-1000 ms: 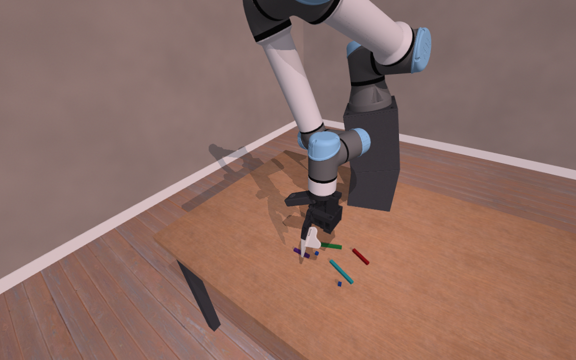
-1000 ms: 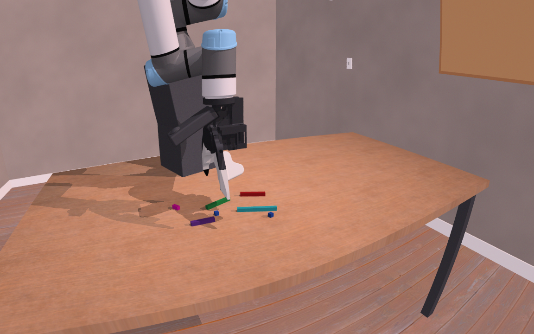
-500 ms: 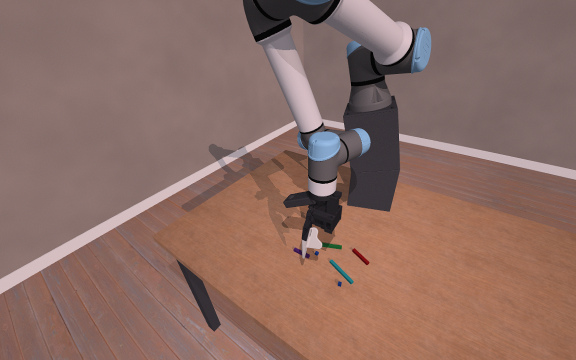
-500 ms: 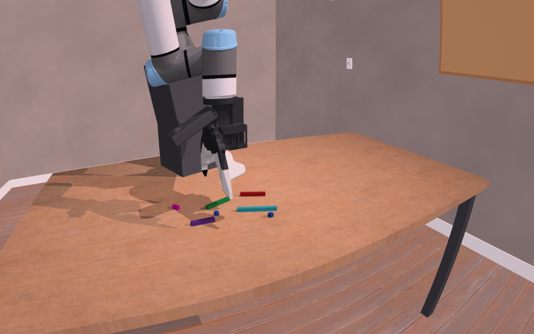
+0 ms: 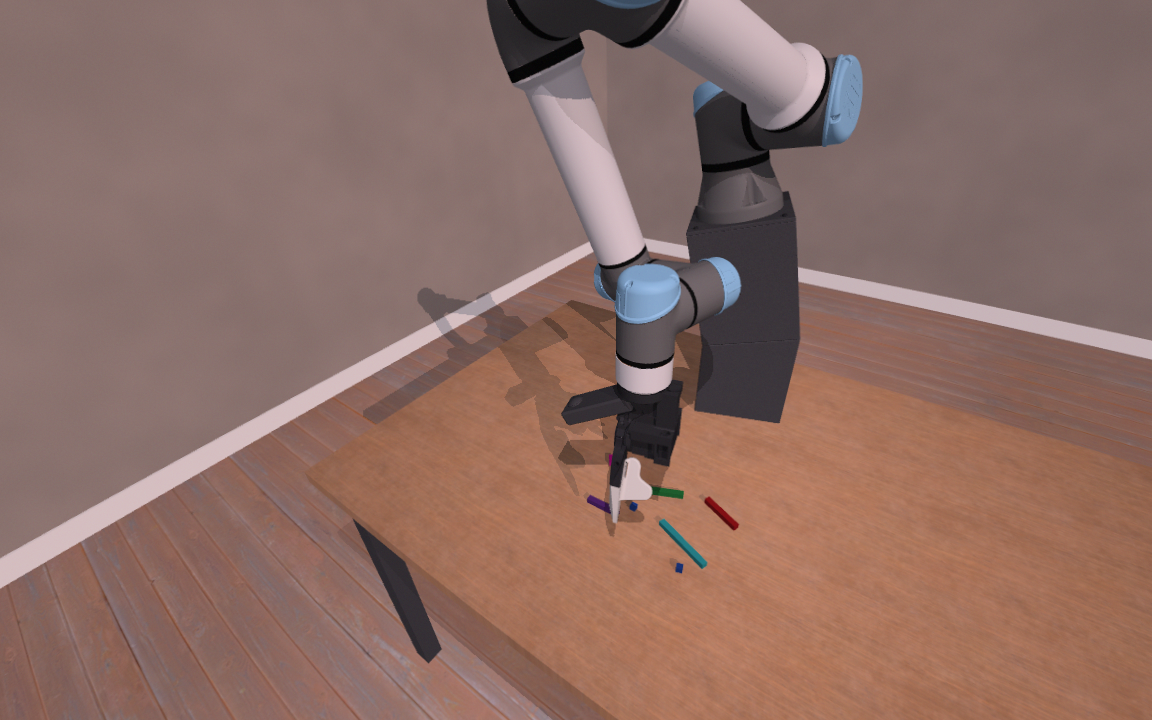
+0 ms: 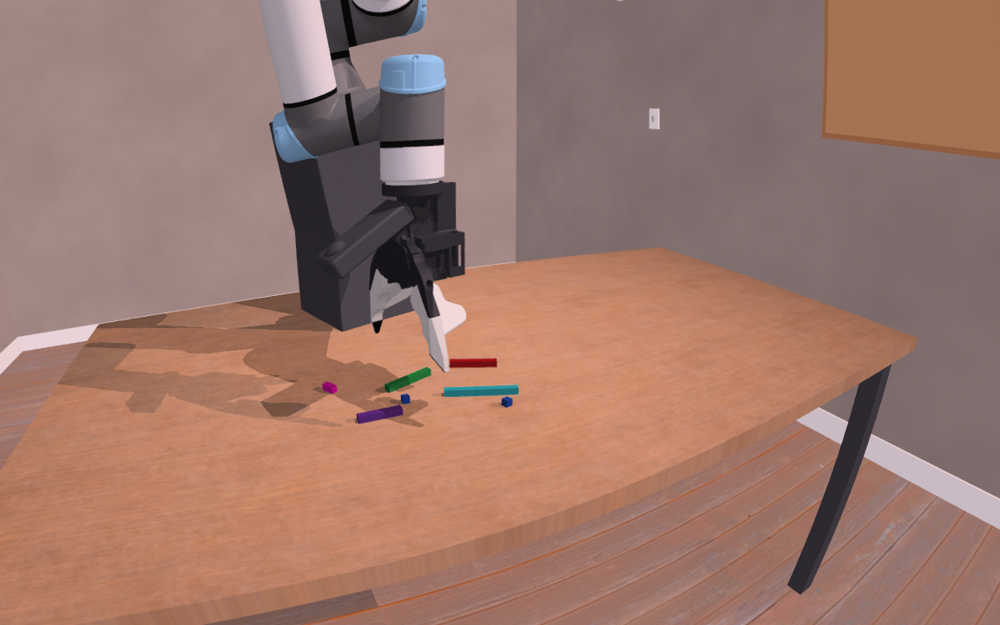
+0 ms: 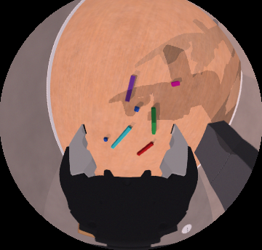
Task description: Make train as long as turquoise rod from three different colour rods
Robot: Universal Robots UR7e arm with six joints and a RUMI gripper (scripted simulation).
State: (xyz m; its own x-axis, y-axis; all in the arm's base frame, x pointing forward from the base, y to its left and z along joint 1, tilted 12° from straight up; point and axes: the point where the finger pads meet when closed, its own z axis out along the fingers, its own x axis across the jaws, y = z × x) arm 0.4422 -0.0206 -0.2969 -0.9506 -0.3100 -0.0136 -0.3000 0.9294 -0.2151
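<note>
The turquoise rod (image 7: pixel 121 136) lies flat on the table, also in the top view (image 5: pixel 681 542) and the exterior view (image 6: pixel 480 390). A red rod (image 7: pixel 145 147) (image 6: pixel 472 362) lies beside it, and a green rod (image 7: pixel 153 120) (image 6: pixel 407 379) a little further on. A purple rod (image 7: pixel 130 87) (image 6: pixel 379 414), a magenta rod (image 7: pixel 175 83) (image 6: pixel 329 386) and two blue rods (image 7: pixel 137 108) (image 7: pixel 105 139) lie scattered nearby, none touching. My gripper (image 7: pixel 128 125) is open and empty, hanging above the rods.
The robot's dark base column (image 5: pixel 746 313) stands on the table behind the rods. The table's near edge (image 6: pixel 488 536) runs in front of them.
</note>
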